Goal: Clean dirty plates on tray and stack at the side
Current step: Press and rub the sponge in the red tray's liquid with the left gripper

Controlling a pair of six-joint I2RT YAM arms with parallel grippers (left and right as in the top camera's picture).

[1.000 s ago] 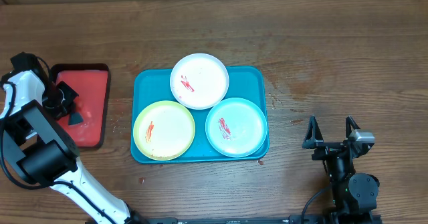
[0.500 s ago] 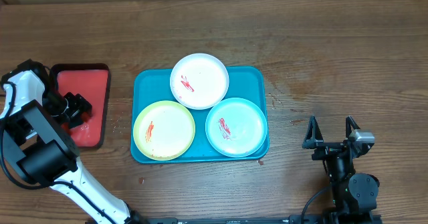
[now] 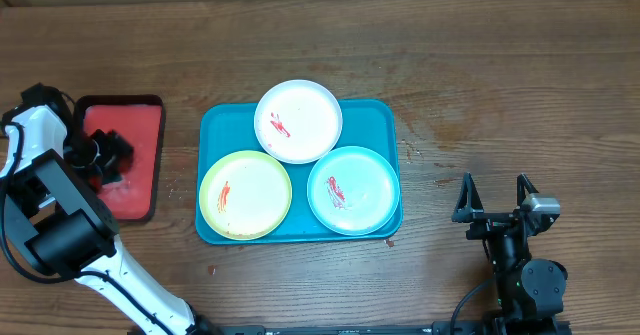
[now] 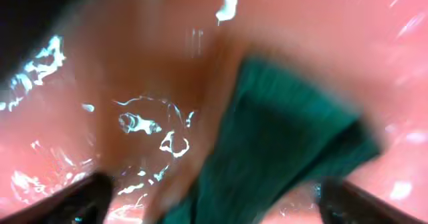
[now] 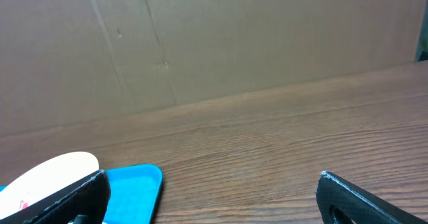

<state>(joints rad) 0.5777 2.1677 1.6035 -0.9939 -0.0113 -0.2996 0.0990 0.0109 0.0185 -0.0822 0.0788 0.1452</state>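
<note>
Three plates lie on the teal-blue tray (image 3: 215, 125): a white one (image 3: 298, 121) at the back, a yellow-green one (image 3: 245, 195) front left, a mint-teal one (image 3: 353, 190) front right. Each carries a red sauce smear. My left gripper (image 3: 105, 153) hangs low over the red tray (image 3: 140, 125), open. In the left wrist view, which is blurred, a dark green sponge (image 4: 281, 137) lies between and beyond the spread fingers of that gripper (image 4: 217, 200). My right gripper (image 3: 493, 197) is held open and empty above the table to the right of the tray.
The right wrist view shows the white plate's edge (image 5: 53, 170) and a corner of the tray (image 5: 137, 184) ahead to the left, past the right gripper (image 5: 214, 204), with brown wood and a cardboard wall (image 5: 234, 43) beyond. The red tray's surface glistens wet.
My left gripper's jaws have gone from shut to wide open over the red tray, and the gripper has shifted a little. The plates and the right arm have not moved.
</note>
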